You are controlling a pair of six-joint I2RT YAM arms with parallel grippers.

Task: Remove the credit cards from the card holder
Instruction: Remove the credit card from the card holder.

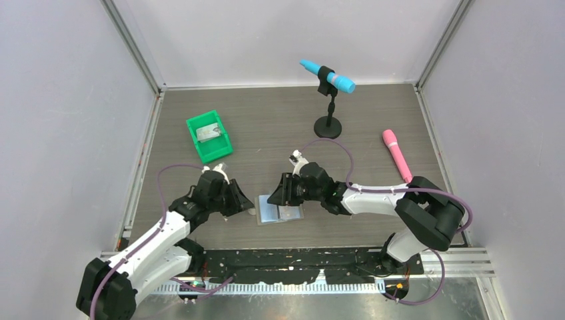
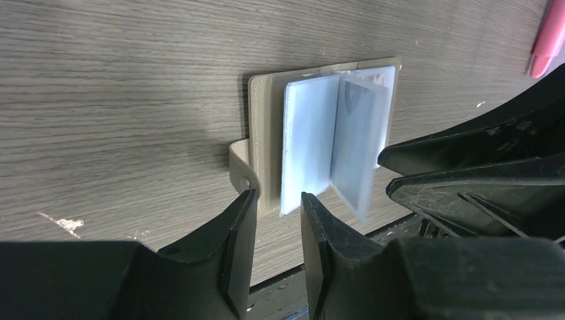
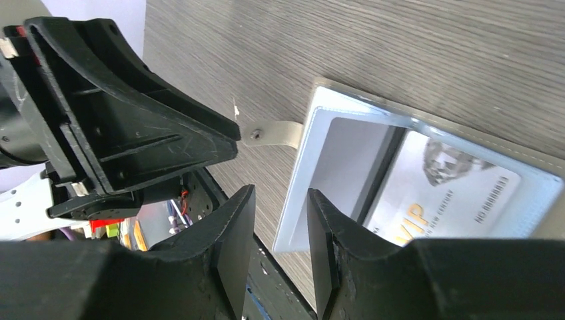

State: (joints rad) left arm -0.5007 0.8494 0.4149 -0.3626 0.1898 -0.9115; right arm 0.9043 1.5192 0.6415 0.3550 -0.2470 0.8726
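Observation:
The card holder (image 1: pixel 280 212) lies open on the table near the front edge, pale blue pockets up. In the left wrist view the holder (image 2: pixel 263 127) has its grey tab (image 2: pixel 238 167) toward me and one clear sleeve (image 2: pixel 360 140) standing up. In the right wrist view a whitish credit card (image 3: pixel 446 193) with gold "VIP" print sits inside a pocket. My left gripper (image 1: pixel 244 200) (image 2: pixel 276 203) is open a little and empty, just short of the holder's tab edge. My right gripper (image 1: pixel 285 192) (image 3: pixel 281 200) is open a little and empty, over the holder's left page.
A green bin (image 1: pixel 220 143) stands at the back left with a flat grey card (image 1: pixel 211 132) in it. A blue microphone on a black stand (image 1: pixel 328 100) is at the back centre. A pink microphone (image 1: pixel 397 155) lies at the right. The table's front edge is just in front of the holder.

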